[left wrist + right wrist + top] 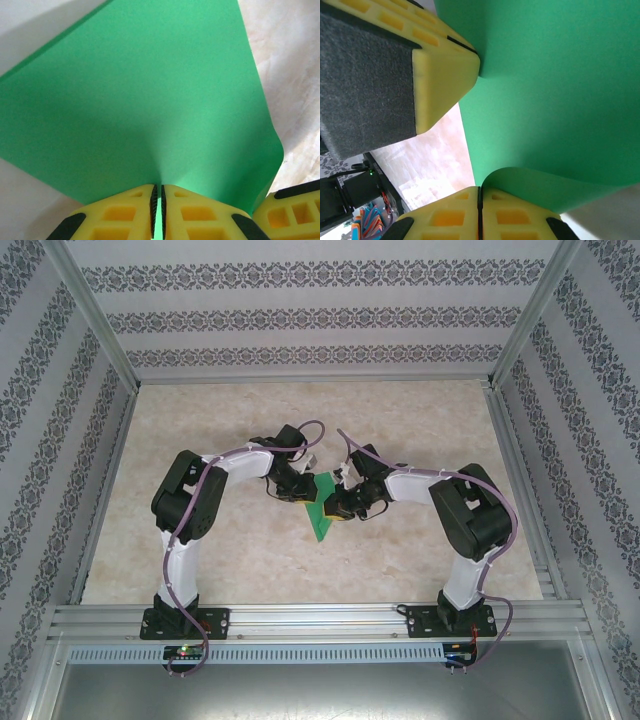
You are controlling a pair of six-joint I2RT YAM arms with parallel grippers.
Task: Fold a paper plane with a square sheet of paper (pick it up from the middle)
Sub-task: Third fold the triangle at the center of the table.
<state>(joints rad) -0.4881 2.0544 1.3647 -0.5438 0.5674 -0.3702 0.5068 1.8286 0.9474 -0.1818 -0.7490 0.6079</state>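
status: square sheet of paper (323, 508) is down on the table (220, 560), held mid-workspace between the two arms, with one corner pointing back toward the bases.

left gripper (157, 212): jaws pressed together, a sliver of green pinched between the pads, and a soft pucker running up from the bite. right gripper (480, 215): jaws also together, nipping the sheet's edge where it curls over. the two grips sit just beside each other.

progress: both arms have hold. from overhead the sheet reads as a pointed wedge. that could be a first fold or just a curled sheet, can't tell. wrist views show smooth paper with no sharp crease. i'd call it early, with the centre crease, nose folds and wings all left.
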